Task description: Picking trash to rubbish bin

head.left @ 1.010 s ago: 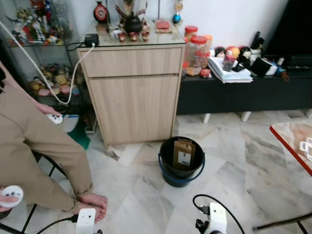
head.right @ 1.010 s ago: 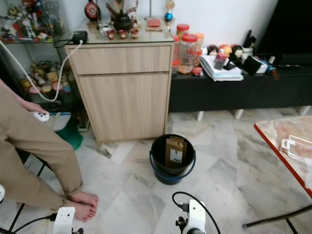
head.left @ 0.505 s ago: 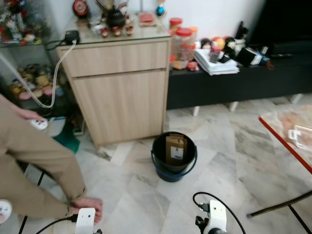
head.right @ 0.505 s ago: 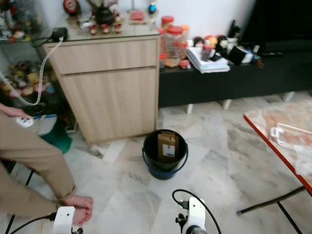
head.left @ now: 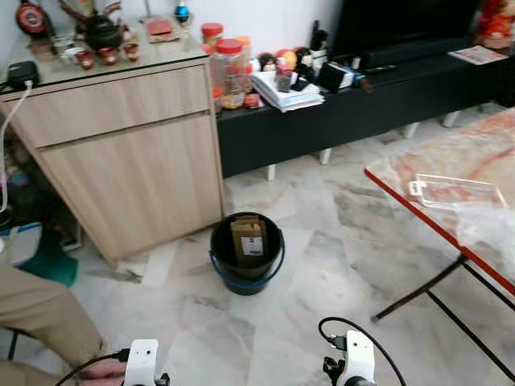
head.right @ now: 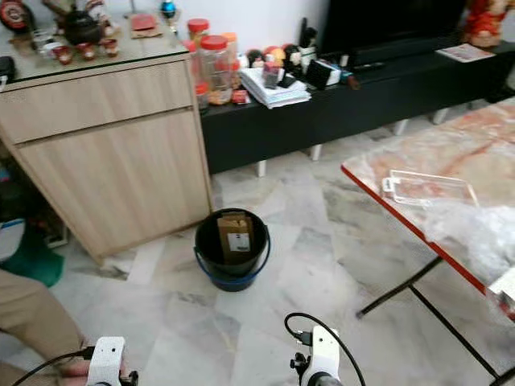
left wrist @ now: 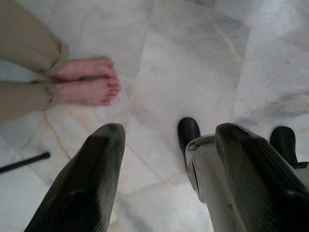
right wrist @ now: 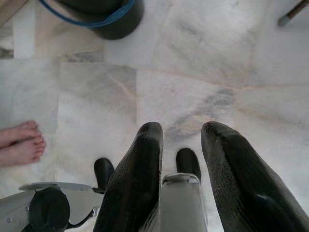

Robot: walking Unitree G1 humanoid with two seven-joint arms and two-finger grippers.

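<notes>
A black rubbish bin (head.left: 246, 254) with a blue handle stands on the marble floor in front of a wooden cabinet. A brown cardboard box (head.left: 249, 240) stands upright inside it. On the red-edged table (head.left: 418, 215) at the right lie a clear plastic tray (head.left: 455, 190) and a crumpled clear plastic bag (head.left: 492, 228). Both arms hang low, well short of the bin and the table. My left gripper (left wrist: 170, 130) is open over bare floor, holding nothing. My right gripper (right wrist: 182, 128) is open above the floor too, with the bin (right wrist: 99, 12) further ahead.
The wooden cabinet (head.left: 121, 153) stands behind the bin, and a low black TV bench (head.left: 362, 104) with jars and papers runs along the wall. A person's leg (head.left: 36, 310) and bare feet (left wrist: 87, 82) are at my left. Thin black table legs (head.left: 422, 285) cross the floor at the right.
The whole picture has shifted: the camera has turned to the right. The table now shows much more and the seated person has slid toward the left edge. Both arms hang as before.
</notes>
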